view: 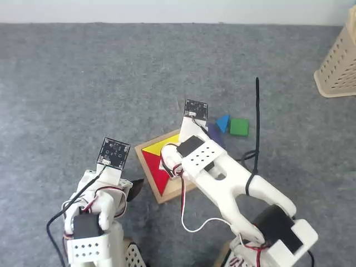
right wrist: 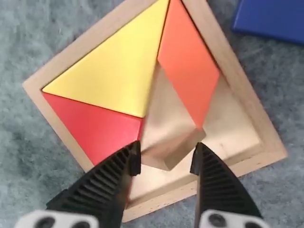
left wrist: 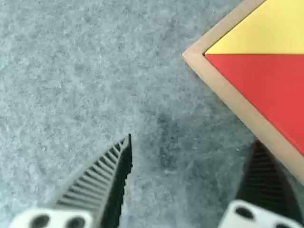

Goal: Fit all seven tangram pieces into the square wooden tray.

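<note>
Seven pieces in all. Three lie flat in the square wooden tray [right wrist: 243, 95]: one yellow triangle [right wrist: 114, 76], one red triangle [right wrist: 95, 128] and one orange parallelogram [right wrist: 187, 71], edge to edge. A fourth, the wood-coloured piece [right wrist: 166, 118], sits tilted over the tray's bare part, touching the orange one. Three rest on the grey carpet [view: 83, 83] just beyond the tray's right side: a dark blue piece [right wrist: 270, 19], a light blue triangle [view: 223, 123] and a green square [view: 239, 127].

Two arms. The right arm stretches over the tray with the right gripper [right wrist: 166, 159] pointing down, clamped on the wood-coloured piece. The left arm is folded near its base. The left gripper [left wrist: 192, 142] is spread wide and holds nothing, low over the carpet just beside a tray corner.
</note>
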Motion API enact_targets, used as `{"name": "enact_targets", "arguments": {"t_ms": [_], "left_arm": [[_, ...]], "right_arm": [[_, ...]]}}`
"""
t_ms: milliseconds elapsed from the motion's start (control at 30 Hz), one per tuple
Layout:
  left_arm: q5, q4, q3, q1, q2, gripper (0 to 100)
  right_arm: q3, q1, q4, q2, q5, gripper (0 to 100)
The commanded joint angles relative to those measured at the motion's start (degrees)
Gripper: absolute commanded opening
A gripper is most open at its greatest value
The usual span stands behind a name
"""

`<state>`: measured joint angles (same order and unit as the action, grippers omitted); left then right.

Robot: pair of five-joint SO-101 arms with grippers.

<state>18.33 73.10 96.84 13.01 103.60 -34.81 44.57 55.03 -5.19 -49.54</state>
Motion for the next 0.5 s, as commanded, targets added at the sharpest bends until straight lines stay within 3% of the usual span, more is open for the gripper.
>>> {"name": "enact_targets", "arguments": {"t_ms": [0,467], "left_arm": [[0.3,0.0,-0.3,-0.3,0.8,35],[0.3,0.0,-0.3,-0.3,0.8,35]], "right_arm": [[3.0,-0.5,-1.0,0.4,-0.7,18.4],[5.7,-0.6,0.4,4.9,-0.4,18.3]]}}
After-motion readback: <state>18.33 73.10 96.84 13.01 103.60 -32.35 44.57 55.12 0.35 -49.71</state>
